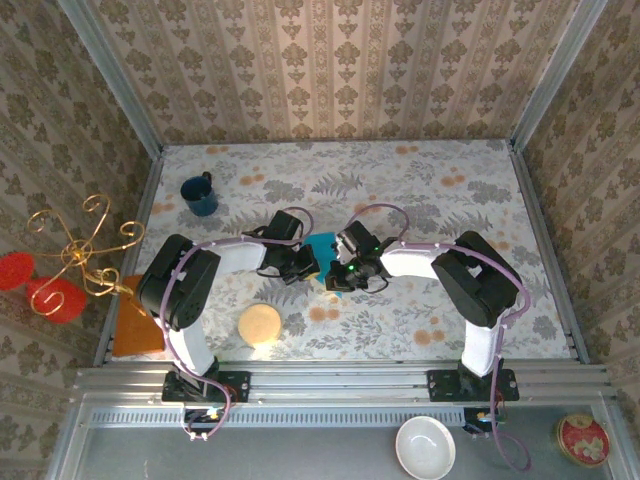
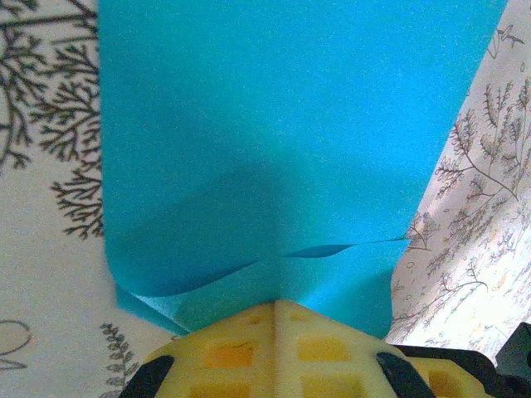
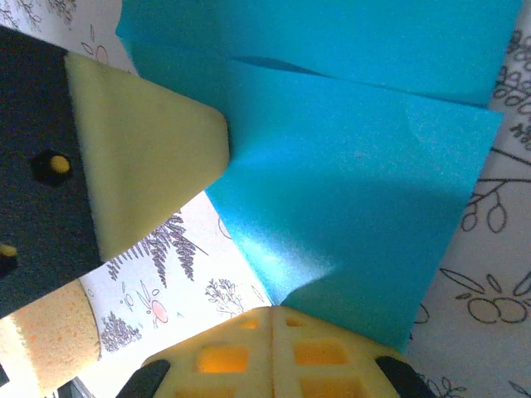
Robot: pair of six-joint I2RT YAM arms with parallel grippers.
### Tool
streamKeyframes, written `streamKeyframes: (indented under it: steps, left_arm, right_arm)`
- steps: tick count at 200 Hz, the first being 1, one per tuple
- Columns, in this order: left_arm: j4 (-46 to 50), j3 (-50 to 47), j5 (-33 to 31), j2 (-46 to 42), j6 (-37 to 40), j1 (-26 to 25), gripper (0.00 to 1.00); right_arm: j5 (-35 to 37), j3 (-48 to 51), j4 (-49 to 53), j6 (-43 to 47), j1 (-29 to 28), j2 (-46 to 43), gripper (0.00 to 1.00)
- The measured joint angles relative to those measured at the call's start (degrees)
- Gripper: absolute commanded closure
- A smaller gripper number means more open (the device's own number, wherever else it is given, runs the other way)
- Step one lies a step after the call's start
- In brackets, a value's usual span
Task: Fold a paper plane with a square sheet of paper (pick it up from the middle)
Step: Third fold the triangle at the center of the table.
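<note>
Yellow waffle pads [image 2: 241,352] of the left gripper [image 2: 276,305] pressed flat together at the bottom of the left wrist view, pinching the near edge of the sheet of paper [image 2: 274,124]. Likewise the right gripper [image 3: 272,313]: pads closed with no gap, nipping a corner of the sheet at the bottom of its own view, one pale finger [image 3: 141,157] of the left gripper meeting the sheet at upper left.

From above, both arms bent at the elbow, reaching inward from lower left and lower right, wrists facing each other at mid-frame, turquoise showing between and just above them.

Turquoise, plain, running from the left pads straight up and out of the top of that frame, long axis up-down there; loose flap lifting just above the pads. Two overlapping layers in the right wrist view, upper edge slanting across; no pointed end to be made out.

Dark blue mug [image 1: 200,195] at upper left on the floral table [image 1: 430,190], well apart from the grippers, inside too dark to tell. White bowl [image 1: 425,447] at the bottom edge, white inside showing.
</note>
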State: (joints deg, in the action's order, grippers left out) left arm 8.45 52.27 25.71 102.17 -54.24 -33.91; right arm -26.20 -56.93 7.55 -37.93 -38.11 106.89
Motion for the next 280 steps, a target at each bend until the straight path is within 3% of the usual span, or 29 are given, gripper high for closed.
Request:
streamKeyframes:
  steps: [192,280]
  left_arm:
    - [0.0,0.0,0.3,0.1,0.0,0.2,0.95]
    - [-0.4,-0.2,1.1,0.3,0.1,0.6,0.95]
  right_arm:
    - [-0.9,-1.3,-0.9,0.7,0.9,1.1,0.91]
    - [-3.0,8.2,-2.9,3.1,1.5,-5.2,0.91]
